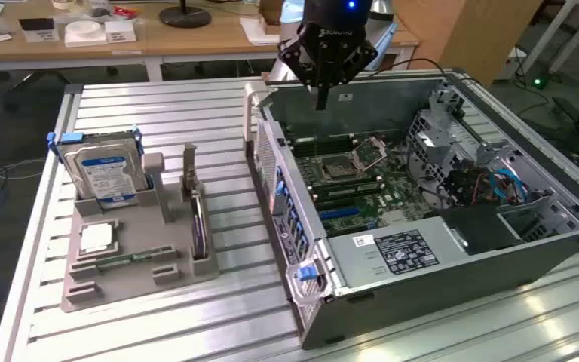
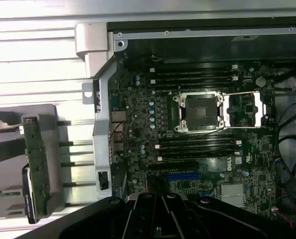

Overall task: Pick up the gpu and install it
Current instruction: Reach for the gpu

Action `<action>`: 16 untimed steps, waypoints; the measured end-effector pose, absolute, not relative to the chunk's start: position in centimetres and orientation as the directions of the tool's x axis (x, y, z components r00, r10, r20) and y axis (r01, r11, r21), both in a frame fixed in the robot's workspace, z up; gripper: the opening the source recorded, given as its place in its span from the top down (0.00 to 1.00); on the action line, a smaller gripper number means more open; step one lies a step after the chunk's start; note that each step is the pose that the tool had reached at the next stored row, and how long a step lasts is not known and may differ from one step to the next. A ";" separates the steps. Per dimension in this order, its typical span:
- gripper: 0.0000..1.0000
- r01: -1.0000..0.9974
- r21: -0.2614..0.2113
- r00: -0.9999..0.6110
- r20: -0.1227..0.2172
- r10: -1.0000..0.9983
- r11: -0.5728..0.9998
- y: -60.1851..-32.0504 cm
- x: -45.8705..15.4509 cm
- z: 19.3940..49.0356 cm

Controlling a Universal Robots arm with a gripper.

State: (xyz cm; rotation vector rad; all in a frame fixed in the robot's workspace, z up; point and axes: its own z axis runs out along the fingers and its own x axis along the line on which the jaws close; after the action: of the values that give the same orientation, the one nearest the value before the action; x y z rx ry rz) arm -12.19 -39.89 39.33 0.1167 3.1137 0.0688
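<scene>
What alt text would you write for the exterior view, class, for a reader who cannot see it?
A robot gripper, shut and empty, hangs above the open computer case, whose motherboard lies exposed. At the exterior view's left, the gpu stands on edge in a grey holder beside a hard drive.

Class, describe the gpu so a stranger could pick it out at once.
Find the grey tray on the exterior view's left. The gpu is the thin dark card standing on edge nearest the computer case, unlike the blue-labelled hard drive.
</scene>
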 end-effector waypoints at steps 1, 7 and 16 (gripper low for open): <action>0.89 0.074 0.045 -0.997 -0.023 0.075 0.996 -39.9 -12.2 39.3; 0.89 0.074 0.045 -0.997 -0.023 0.075 0.996 -39.9 -12.4 39.3; 0.89 0.073 0.045 -0.997 -0.023 0.075 0.996 -40.0 -15.1 39.3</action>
State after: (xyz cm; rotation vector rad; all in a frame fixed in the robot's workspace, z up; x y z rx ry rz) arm -15.07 -39.96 39.27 0.1154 3.1137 0.0689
